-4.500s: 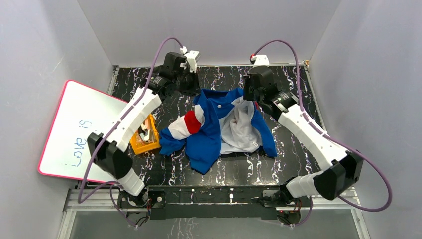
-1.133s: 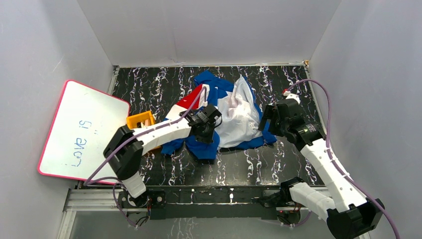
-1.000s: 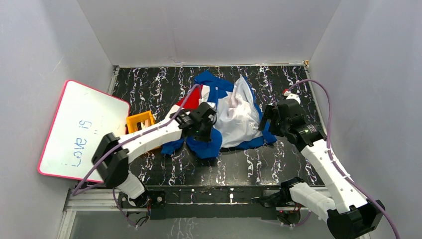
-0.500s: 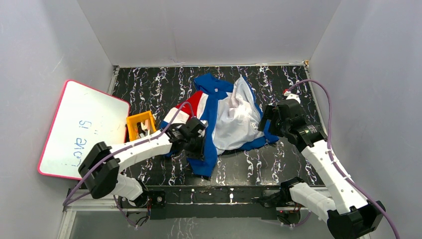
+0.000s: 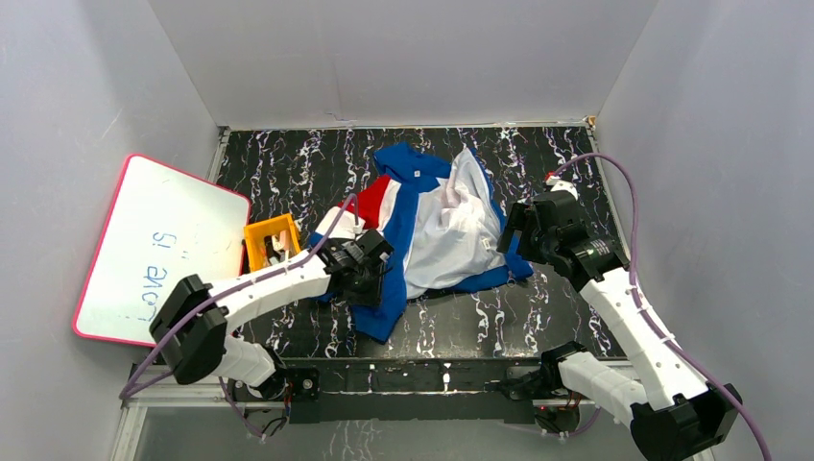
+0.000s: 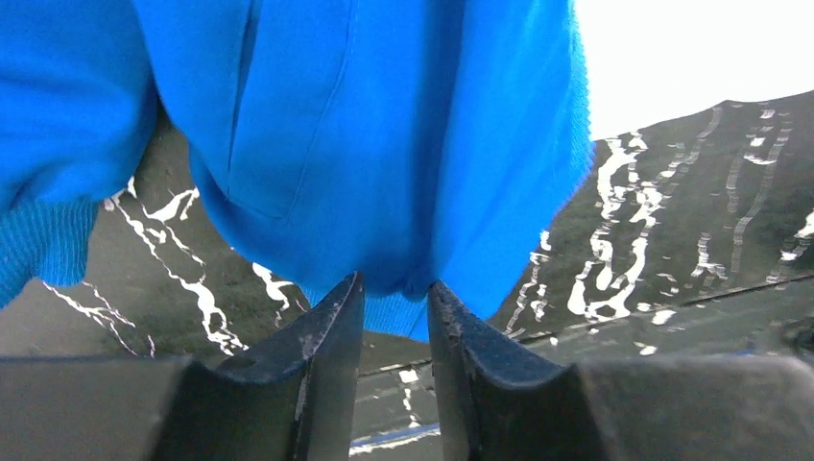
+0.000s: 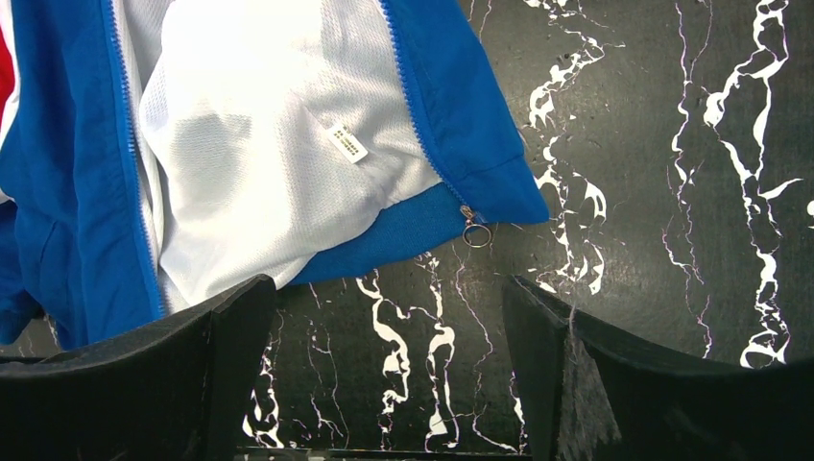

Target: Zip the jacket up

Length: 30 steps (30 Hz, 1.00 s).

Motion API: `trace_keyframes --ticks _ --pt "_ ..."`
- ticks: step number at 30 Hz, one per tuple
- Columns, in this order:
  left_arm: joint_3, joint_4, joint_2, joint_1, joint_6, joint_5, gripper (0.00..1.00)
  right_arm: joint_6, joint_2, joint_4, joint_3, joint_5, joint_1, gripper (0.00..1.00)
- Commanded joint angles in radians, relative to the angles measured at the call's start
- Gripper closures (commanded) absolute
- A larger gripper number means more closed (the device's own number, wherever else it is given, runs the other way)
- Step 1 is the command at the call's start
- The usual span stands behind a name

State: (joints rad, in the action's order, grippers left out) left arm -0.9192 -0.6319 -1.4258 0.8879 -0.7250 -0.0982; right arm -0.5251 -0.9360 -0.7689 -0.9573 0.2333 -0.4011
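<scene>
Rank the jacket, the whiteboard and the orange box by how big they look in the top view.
1-2. The whiteboard and the jacket cover about the same area, too close to rank.
3. The orange box is clearly the smallest.

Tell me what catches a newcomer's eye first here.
The blue jacket with red and white stripes lies open at centre, white lining up. The left gripper has its jaws slightly open at the jacket's blue hem near the front, while the right gripper hangs open above the zipper pull at the jacket's right corner. A pink-edged whiteboard sits far left.
</scene>
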Motion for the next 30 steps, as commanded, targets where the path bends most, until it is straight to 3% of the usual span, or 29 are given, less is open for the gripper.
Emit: trace_keyframes --ticks 1,6,12,23,30 --pt "-0.047 -0.019 0.121 0.005 0.002 0.014 0.63 -0.008 0.001 0.014 -0.004 0.009 0.0 0.05" --pt "-0.054 -0.027 0.19 0.007 0.01 0.112 0.48 -0.004 -0.003 0.016 0.002 0.007 -0.001 0.05" --pt "-0.084 -0.1 0.169 0.064 0.003 0.177 0.43 -0.003 -0.006 0.024 0.013 0.0 -0.001 0.04" --pt "-0.188 -0.206 -0.078 0.311 -0.134 -0.108 0.38 -0.001 0.002 0.042 0.038 -0.013 0.0 0.04" --pt "-0.262 -0.296 -0.257 0.384 -0.222 -0.279 0.33 -0.001 0.024 0.036 0.047 -0.002 -0.001 0.04"
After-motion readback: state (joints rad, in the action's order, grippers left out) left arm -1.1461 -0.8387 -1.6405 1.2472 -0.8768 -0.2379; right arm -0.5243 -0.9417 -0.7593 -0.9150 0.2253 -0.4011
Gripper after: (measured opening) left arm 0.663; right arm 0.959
